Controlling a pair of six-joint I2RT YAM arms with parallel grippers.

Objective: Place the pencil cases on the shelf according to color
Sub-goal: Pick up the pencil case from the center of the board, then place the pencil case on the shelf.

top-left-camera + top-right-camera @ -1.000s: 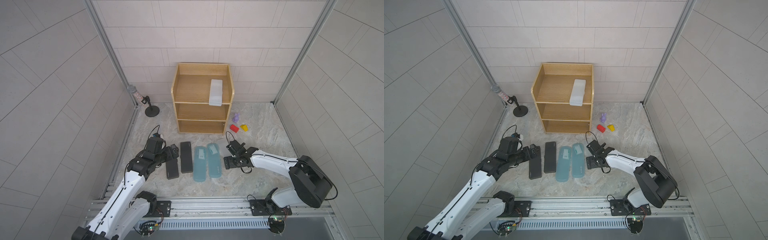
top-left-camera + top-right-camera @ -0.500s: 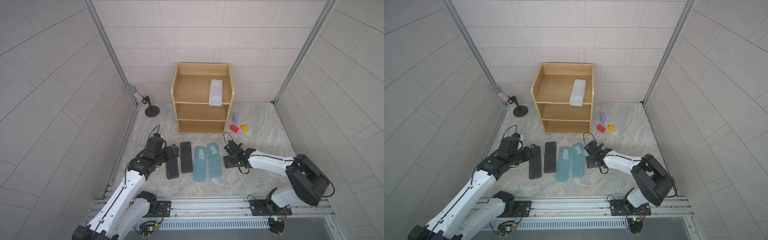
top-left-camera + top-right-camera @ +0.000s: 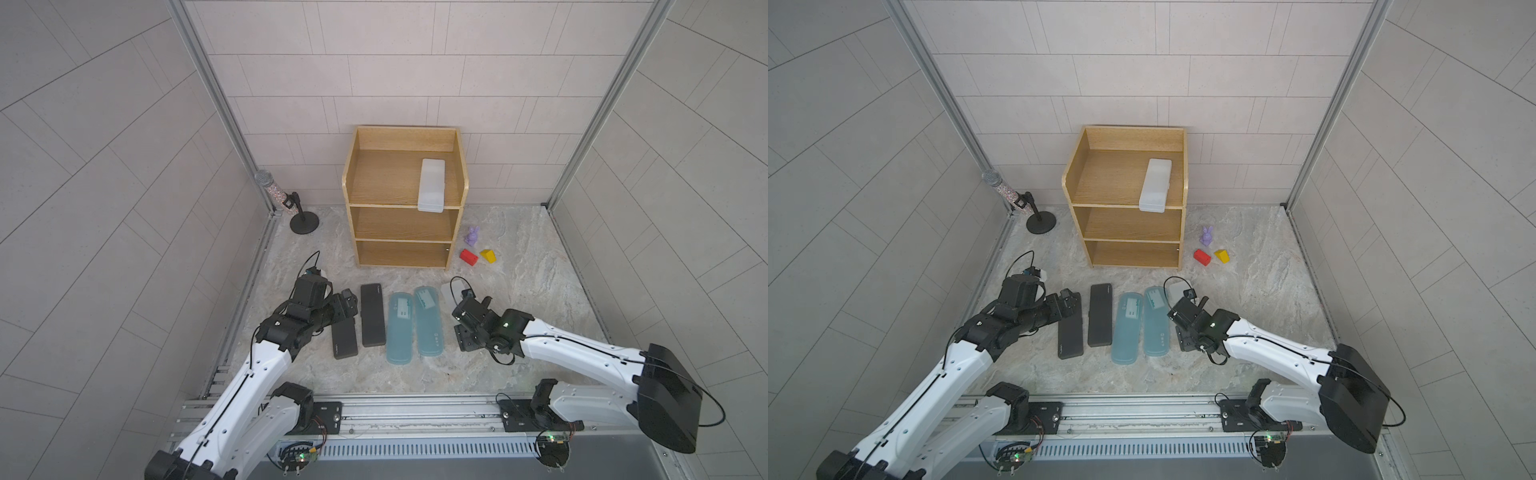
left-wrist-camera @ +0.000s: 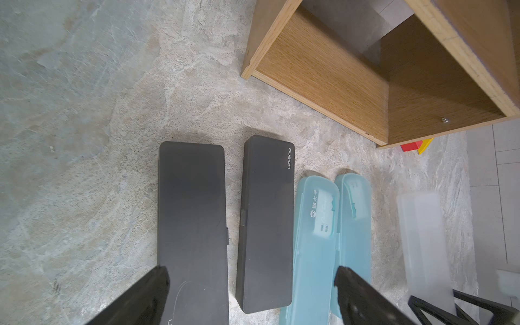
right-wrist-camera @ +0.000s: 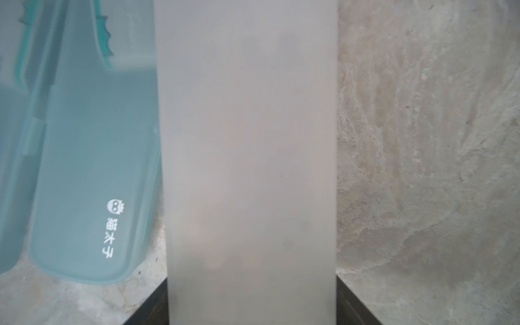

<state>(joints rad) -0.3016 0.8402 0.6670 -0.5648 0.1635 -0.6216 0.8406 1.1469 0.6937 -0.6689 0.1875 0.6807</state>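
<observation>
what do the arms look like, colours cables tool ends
The left arm and right arm are alike: white tubular links joined by black housings, on black mounts on a silver rail. A black cable loops over each wrist, and a green light glows on the right one. The left tool and right tool have matte black tapering fingers.

Black cases (image 3: 371,314), teal cases (image 3: 400,328) and one frosted case (image 5: 250,168) lie abreast before the shelf (image 3: 399,224); another frosted case (image 3: 432,185) tops it.
</observation>
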